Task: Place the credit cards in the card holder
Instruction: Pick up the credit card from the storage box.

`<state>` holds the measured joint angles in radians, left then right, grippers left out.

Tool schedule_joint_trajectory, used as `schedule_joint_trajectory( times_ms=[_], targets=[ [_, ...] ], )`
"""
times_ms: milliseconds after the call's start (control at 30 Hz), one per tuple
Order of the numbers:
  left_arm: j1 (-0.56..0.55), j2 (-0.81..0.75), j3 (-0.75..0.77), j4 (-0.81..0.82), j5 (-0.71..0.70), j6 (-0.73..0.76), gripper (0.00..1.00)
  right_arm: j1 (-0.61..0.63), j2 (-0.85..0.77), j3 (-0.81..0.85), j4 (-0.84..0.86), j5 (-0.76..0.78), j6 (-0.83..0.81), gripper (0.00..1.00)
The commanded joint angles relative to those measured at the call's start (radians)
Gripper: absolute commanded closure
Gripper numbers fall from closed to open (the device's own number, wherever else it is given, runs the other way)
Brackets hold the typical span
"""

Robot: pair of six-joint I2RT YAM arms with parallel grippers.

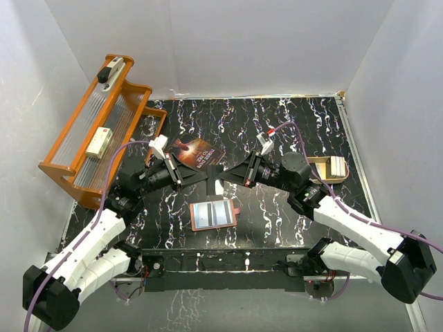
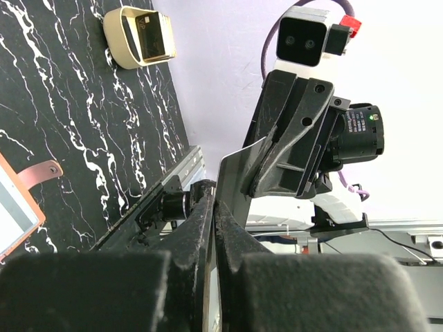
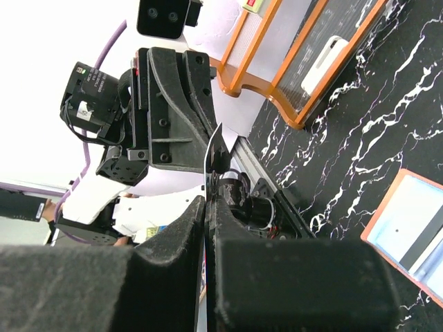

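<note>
Top external view: the left gripper [image 1: 211, 175] and right gripper [image 1: 225, 173] both pinch one black credit card [image 2: 232, 181] above the table's [image 1: 311, 124] centre, while the open card holder [image 1: 213, 215] lies toward the near edge, that card not yet inserted.

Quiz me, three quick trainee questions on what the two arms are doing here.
1. True or false: the reddish-brown leather card holder lies on the black marbled table.
2. The left gripper and right gripper both pinch: A) a thin black plastic card, B) a dark paperback book, C) a beige tin?
3. Fill in: the orange rack stands at the table's ____ side.
Key: 1 true; 2 A; 3 left.
</note>
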<state>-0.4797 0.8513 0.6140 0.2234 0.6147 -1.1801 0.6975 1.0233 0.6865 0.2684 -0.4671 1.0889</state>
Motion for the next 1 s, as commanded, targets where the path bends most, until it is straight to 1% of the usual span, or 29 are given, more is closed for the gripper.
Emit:
schedule_joint_trajectory(
  times_ms=[0,67,133,167,233,267,300,367,400,433,467,500,600,667,733,800,867,967],
  targets=[
    [-0.016,-0.008,-0.025,0.122,0.086,-0.048,1.0,0.019,0.001,-0.022,0.093,-0.034,0.042,1.0],
    [-0.015,-0.007,-0.026,0.121,0.094,-0.041,0.86,0.02,-0.004,-0.036,0.13,-0.047,0.068,1.0],
    [-0.016,-0.006,-0.025,0.106,0.094,-0.028,0.69,0.021,-0.015,-0.042,0.149,-0.048,0.082,1.0],
    [-0.015,-0.007,-0.025,0.09,0.09,-0.021,0.64,0.021,-0.021,-0.042,0.151,-0.046,0.088,1.0],
    [-0.016,-0.009,-0.027,0.078,0.086,-0.012,0.61,0.022,-0.027,-0.046,0.152,-0.041,0.092,1.0],
    [-0.015,-0.01,-0.031,0.085,0.089,-0.018,0.61,0.022,-0.028,-0.048,0.152,-0.04,0.094,1.0],
    [-0.016,-0.012,-0.037,0.101,0.091,-0.026,0.65,0.022,-0.025,-0.05,0.151,-0.04,0.098,1.0],
    [-0.015,-0.016,-0.044,0.12,0.1,-0.041,0.83,0.023,-0.023,-0.054,0.152,-0.039,0.105,1.0],
    [-0.016,-0.019,-0.044,0.118,0.099,-0.044,0.95,0.024,-0.025,-0.056,0.152,-0.037,0.106,1.0],
    [-0.016,-0.022,-0.043,0.113,0.098,-0.044,1.0,0.026,-0.026,-0.057,0.148,-0.032,0.107,1.0],
    [-0.016,-0.027,-0.042,0.102,0.093,-0.043,1.0,0.027,-0.027,-0.057,0.135,-0.027,0.104,1.0],
    [-0.016,-0.032,-0.038,0.085,0.087,-0.04,1.0,0.026,-0.031,-0.055,0.109,-0.018,0.094,0.98],
    [-0.016,-0.045,-0.015,-0.003,0.071,0.004,1.0,0.027,-0.05,-0.036,-0.003,0.019,0.031,0.88],
    [-0.015,-0.049,0.014,-0.099,0.038,0.073,1.0,0.027,-0.077,-0.029,-0.092,0.063,-0.01,0.83],
    [-0.016,-0.043,0.041,-0.235,-0.014,0.149,1.0,0.026,-0.105,-0.029,-0.181,0.124,-0.053,0.82],
    [-0.016,-0.027,0.043,-0.3,-0.048,0.204,1.0,0.026,-0.128,-0.032,-0.245,0.175,-0.088,0.77],
    [-0.016,0.005,0.027,-0.315,-0.068,0.232,1.0,0.026,-0.141,-0.022,-0.316,0.243,-0.141,0.69],
    [-0.016,0.065,-0.008,-0.273,-0.072,0.241,1.0,0.025,-0.122,-0.007,-0.411,0.309,-0.222,0.68]
  ],
)
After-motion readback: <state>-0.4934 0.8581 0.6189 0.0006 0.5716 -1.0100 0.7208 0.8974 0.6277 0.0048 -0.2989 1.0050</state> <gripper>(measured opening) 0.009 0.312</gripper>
